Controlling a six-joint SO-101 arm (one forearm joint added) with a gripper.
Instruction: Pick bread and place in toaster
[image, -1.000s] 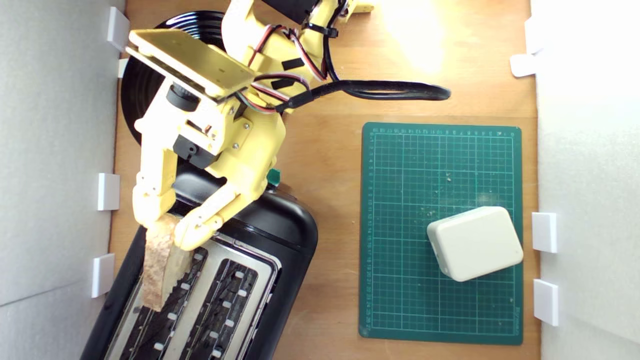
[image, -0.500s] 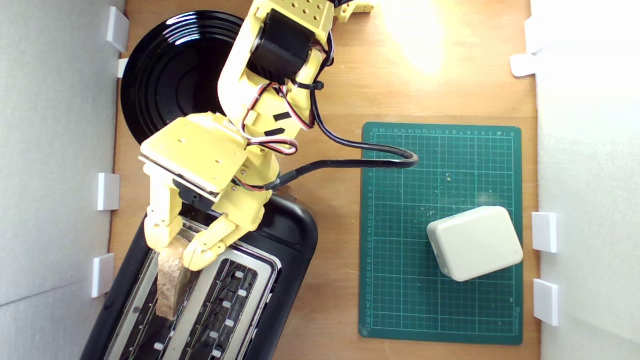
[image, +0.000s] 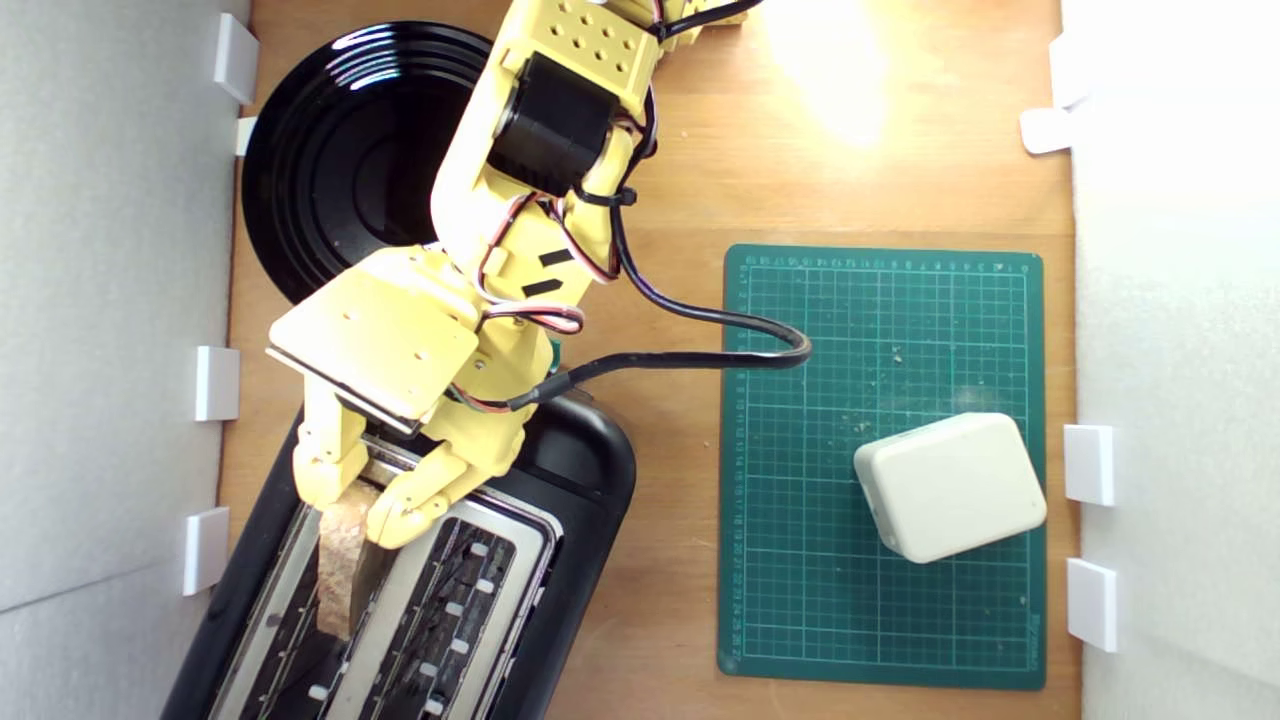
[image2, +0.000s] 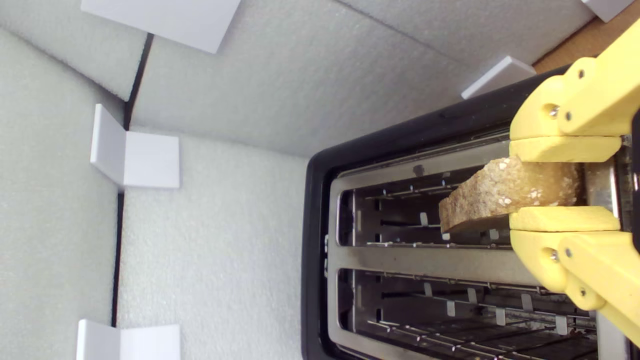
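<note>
Bread held over toaster slot.
Gripper (image: 362, 505) clamps the bread (image: 340, 570), which is partly inside the toaster (image: 560, 470) slot nearest nine o'clock.

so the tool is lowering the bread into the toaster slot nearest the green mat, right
Not quite. The tool holds the bread over the toaster slot farther from the green mat, on the exterior view's left. The slot nearer the mat is empty, as the exterior view shows.

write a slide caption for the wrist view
Yellow claw shut on a brown-crusted bread wedge, held over one slot of the black, silver-topped toaster.
</note>
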